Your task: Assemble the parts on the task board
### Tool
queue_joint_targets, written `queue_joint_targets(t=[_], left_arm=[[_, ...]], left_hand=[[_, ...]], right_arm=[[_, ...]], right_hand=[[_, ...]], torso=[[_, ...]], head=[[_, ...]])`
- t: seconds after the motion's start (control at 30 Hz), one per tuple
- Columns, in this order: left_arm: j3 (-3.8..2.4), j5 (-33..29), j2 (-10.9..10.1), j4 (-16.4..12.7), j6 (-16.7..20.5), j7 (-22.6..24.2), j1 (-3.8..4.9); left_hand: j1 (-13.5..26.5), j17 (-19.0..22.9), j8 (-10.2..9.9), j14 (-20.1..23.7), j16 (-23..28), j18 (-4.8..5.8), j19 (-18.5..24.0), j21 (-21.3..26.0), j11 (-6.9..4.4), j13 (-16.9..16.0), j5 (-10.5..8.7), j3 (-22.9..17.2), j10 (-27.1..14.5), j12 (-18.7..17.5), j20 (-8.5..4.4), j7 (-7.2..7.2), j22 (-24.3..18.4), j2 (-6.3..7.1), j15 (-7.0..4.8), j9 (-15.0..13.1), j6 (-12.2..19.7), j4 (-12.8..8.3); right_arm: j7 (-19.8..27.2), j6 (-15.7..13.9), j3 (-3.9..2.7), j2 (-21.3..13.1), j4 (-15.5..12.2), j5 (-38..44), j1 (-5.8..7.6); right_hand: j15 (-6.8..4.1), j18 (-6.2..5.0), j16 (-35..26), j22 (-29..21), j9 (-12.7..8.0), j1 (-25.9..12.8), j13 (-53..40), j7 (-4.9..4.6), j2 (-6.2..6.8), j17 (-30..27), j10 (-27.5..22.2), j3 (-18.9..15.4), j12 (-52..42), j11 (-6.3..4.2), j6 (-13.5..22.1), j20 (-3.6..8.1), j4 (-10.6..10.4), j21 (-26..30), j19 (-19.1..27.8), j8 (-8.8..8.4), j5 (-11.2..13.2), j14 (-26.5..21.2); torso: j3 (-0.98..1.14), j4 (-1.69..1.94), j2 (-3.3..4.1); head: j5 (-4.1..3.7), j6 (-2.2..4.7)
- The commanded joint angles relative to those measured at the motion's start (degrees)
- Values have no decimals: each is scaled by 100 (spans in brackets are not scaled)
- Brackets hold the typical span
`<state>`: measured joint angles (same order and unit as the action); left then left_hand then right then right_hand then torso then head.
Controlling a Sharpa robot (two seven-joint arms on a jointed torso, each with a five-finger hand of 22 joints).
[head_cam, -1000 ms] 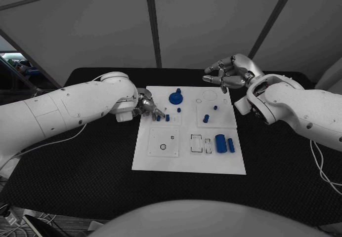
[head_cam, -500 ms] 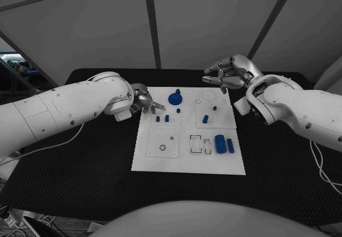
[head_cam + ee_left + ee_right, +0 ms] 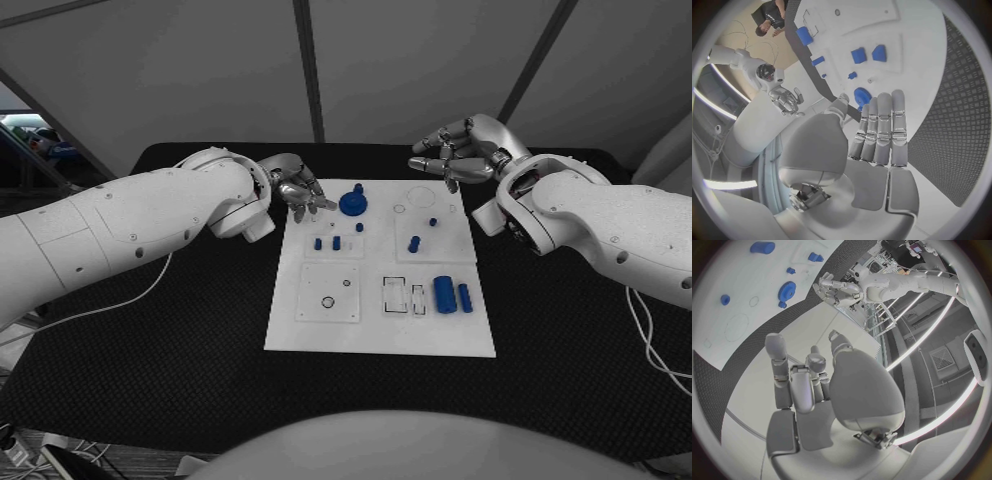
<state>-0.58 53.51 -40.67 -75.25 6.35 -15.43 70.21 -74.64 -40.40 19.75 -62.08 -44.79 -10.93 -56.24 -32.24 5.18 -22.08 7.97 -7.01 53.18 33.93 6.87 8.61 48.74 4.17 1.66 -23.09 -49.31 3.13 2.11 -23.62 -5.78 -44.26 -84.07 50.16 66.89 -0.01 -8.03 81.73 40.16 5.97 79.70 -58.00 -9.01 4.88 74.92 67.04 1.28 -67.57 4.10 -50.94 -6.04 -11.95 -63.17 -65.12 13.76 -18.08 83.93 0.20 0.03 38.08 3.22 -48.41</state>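
**Both hands hover empty at the far end of the board**

The left hand [image 3: 300,192] hangs over the far left corner of the white board [image 3: 378,335], its fingers [image 3: 879,127] held straight and side by side with nothing in them (the wrist view shows them laid flat together, the thumb off to one side). Just beyond its fingertips, toward the board's middle, stands the blue gear [image 3: 355,200], close to the fingers but apart from them. A little nearer the robot than this hand, three small blue pegs [image 3: 336,242] stand in a loose group on the board.

The right hand [image 3: 457,152] is lifted above the far right corner of the board, fingers loosely curled and apart, holding nothing. Below it and toward the robot lies a faint round outline on the plate [image 3: 423,193], then a small blue stud [image 3: 433,219] and a short blue cylinder [image 3: 414,243]. Farther from this hand, at the right side of the board's near half, a thick blue cylinder [image 3: 444,294] and a thinner blue bar [image 3: 464,296] lie side by side, with dark-edged rectangular slots [image 3: 397,291] just left of them. Across from those, on the left of the near half, a square panel carries a small dark ring [image 3: 327,301]. The board rests on the black table [image 3: 144,360].
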Motion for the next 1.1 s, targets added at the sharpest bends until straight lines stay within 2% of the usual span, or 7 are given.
queue_joint_targets(t=[0.03,0.17,0.2,0.37,0.53,0.77,1.1], left_arm=[[4,478,38,-45,848,1370,-62],[11,1304,111,-55,1045,1819,-175],[16,1496,133,-47,1062,1875,-196],[69,2238,245,20,1065,1984,-253],[125,2853,382,128,984,1946,-275],[147,3257,525,238,848,1869,-282],[150,3473,719,403,555,1708,-281]], left_hand=[[-394,313,-192,114,181,79,-16,285,106,380,28,-272,-119,-335,80,23,-246,-10,31,316,-74,-202],[-666,627,-477,-119,151,53,-287,311,19,954,41,-726,132,-769,53,-70,-328,189,-26,760,-307,-478],[-603,812,-660,-187,157,84,-368,295,6,1292,31,-952,395,-1012,37,-81,-320,332,-39,1019,-471,-555],[-482,766,-809,-614,-318,44,-709,71,-20,1582,30,-1135,543,-1208,-42,-125,-187,403,-93,1250,-642,-620],[-325,586,-899,-878,-832,46,-934,-109,-47,1716,21,-1157,638,-1258,-65,-146,-58,518,-117,1389,-724,-628],[-223,-633,-921,-1473,-2053,96,-1313,-642,-91,1798,15,-1138,742,-1236,-104,-185,351,575,-166,1502,-905,-625],[-195,-1007,-920,-1627,-2444,180,-1546,-1189,-104,1816,12,-1149,770,-1239,-123,-200,788,563,-179,1553,-1004,-621]], right_arm=[[24,14,-4,-3,-3,10,8],[26,15,-4,-6,-4,10,9],[27,15,-4,-6,-4,11,9],[30,16,-4,0,-4,51,9],[32,21,-4,12,-2,89,8],[34,28,-4,25,5,114,8],[32,30,-4,36,4,121,7]], right_hand=[[-29,-97,-40,-7,-8,-20,8,10,-41,65,-41,-41,18,-6,16,16,-1,20,18,32,-35,228],[-29,-97,-42,-10,-8,-19,18,10,-42,61,-48,-41,25,-6,16,16,0,22,19,33,-35,227],[-29,-97,-42,-10,-8,-19,18,10,-42,61,-48,-41,25,-6,16,16,0,22,19,33,-35,227],[-29,-99,-47,-21,-9,-17,40,10,-43,54,-64,-40,41,-7,16,16,1,28,24,34,-36,225],[-29,-99,-47,-21,-9,-17,40,10,-43,54,-64,-40,41,-7,16,16,1,28,24,34,-36,225],[-29,-99,-45,-21,-9,-11,45,11,-45,60,-69,-38,45,-8,15,16,4,30,23,36,-39,226],[-29,-99,-45,-21,-9,-11,45,11,-45,60,-69,-38,45,-8,15,16,4,30,23,36,-39,226]], torso=[[0,-8,4],[-4,-4,5],[-2,-6,5],[-3,-3,4],[-2,-8,5],[-5,-2,2],[-2,-5,5]], head=[[-29,28],[-54,54],[-56,57],[-81,88],[-89,118],[-107,142],[-110,153]])
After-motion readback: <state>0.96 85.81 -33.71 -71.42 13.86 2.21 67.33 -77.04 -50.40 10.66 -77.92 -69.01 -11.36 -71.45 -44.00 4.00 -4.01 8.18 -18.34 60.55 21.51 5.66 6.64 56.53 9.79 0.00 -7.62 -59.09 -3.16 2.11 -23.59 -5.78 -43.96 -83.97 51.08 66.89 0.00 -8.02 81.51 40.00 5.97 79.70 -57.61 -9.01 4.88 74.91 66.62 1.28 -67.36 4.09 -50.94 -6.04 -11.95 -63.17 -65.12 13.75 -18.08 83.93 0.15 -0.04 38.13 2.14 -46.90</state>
